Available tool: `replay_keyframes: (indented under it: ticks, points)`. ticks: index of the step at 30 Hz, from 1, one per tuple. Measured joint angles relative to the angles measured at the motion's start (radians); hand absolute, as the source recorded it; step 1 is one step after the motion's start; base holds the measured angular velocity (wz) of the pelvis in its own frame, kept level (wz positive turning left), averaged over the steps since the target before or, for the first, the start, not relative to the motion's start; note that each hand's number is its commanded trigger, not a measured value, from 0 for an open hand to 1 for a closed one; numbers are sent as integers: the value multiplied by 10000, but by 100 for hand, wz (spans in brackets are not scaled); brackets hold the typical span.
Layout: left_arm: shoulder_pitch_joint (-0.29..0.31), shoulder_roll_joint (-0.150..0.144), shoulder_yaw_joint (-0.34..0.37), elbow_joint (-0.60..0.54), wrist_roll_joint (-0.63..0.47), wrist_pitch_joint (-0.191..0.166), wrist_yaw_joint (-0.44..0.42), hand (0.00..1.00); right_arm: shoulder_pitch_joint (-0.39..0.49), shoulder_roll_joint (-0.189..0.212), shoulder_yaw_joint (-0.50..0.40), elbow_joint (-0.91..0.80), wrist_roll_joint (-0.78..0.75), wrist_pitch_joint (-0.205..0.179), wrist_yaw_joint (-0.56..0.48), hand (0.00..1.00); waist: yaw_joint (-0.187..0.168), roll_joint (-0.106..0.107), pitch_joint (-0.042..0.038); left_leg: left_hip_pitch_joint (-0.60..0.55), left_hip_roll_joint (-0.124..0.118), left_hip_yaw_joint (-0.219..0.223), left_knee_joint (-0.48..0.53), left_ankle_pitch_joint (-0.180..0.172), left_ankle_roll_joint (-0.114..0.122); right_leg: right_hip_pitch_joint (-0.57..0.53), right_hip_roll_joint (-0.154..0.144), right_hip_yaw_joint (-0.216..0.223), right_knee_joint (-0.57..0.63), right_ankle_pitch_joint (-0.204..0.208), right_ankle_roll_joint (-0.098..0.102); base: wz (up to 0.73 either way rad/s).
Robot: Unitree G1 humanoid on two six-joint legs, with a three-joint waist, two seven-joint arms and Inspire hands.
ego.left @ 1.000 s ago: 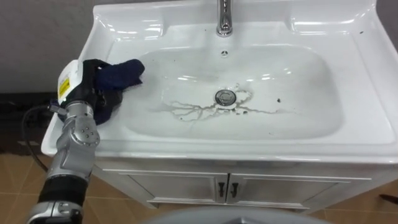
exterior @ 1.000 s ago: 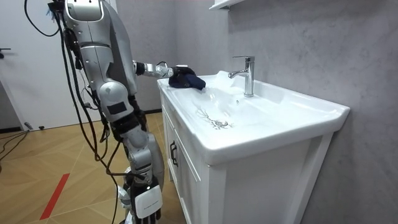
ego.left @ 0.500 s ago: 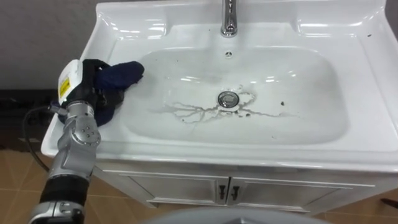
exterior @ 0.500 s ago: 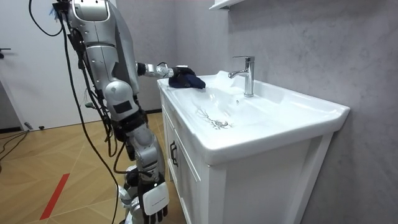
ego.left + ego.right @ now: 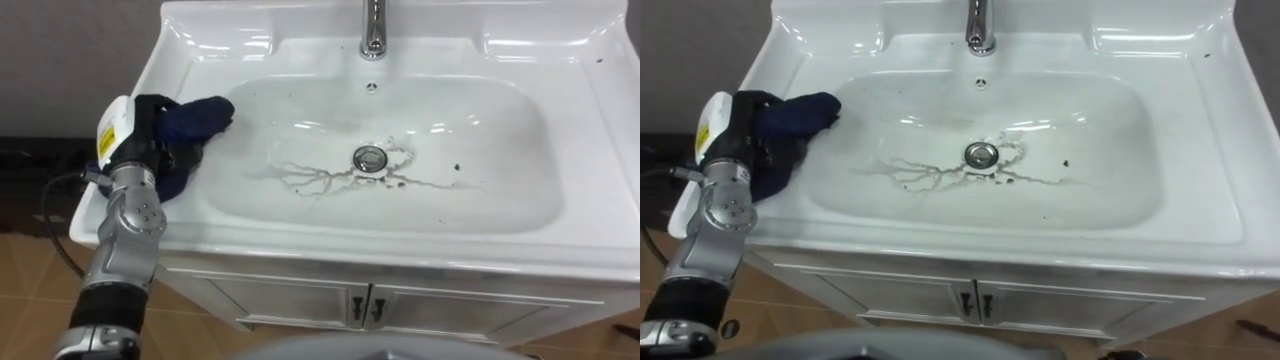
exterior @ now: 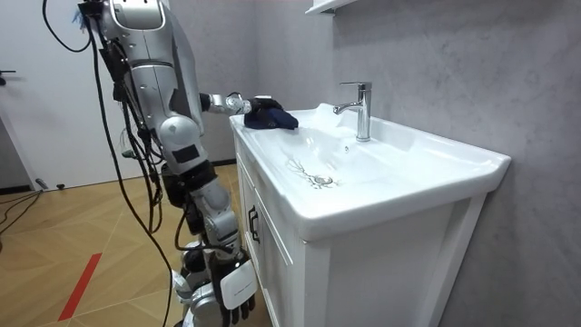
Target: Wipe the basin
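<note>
Barely begun: the left hand (image 5: 133, 150), fingers clenched on the cloth (image 5: 198, 117), sits at the basin's (image 5: 420, 243) left rim; streaks (image 5: 318, 178) near the drain (image 5: 369, 156) look unwiped.

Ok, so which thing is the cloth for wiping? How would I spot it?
Look at the big white basin with the tap at the back. On its left rim, away from the drain and the dark streaks, sits a crumpled dark blue cloth, bunched in the robot's left hand. It is the only dark, soft thing on all that shiny white.
</note>
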Motion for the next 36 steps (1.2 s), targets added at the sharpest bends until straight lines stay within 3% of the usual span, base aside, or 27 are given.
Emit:
replay_keyframes:
  ticks: [6,8,11,16,20,27,36]
  points:
    - [215,-12,-199,-1184,-185,422,-40,100,48,20,-3,111,0,-311,-176,0,-32,-55,66,-237,4,-452,97,0,0,-44,-43,-341,-12,1,0,20]
    - [410,-10,-200,-1854,-186,435,-39,100,67,41,-3,167,1,-418,-211,0,-31,-120,168,-380,-4,-629,237,0,0,-52,-57,-501,-5,2,-1,21]
    - [421,-2,-200,-2282,-188,447,-25,100,66,37,-3,366,0,-521,-235,0,-28,-54,221,-489,-18,-771,296,-6,-2,-129,-63,-560,16,4,-2,14]
    - [421,83,-203,-2986,-198,445,17,100,84,38,-4,451,5,-619,-192,0,-39,190,229,-615,-19,-782,277,-7,-3,-239,-73,-621,42,5,-4,1]
    - [421,82,-217,-3572,-208,444,-28,100,156,38,1,483,158,-622,-136,0,-69,213,236,-685,-18,-760,335,-6,-3,-254,-85,-631,50,5,-3,0]
    - [413,83,-436,-3651,-615,435,-31,100,129,41,9,788,582,-744,-204,0,-402,140,280,-745,-12,-735,422,-5,-1,-314,-103,-595,174,5,-3,0]
    - [268,130,-1471,-2943,-606,425,-29,100,25,45,251,1038,880,-713,-673,0,-688,355,339,-1135,4,-727,561,-4,4,-688,-105,-583,408,3,-5,-1]
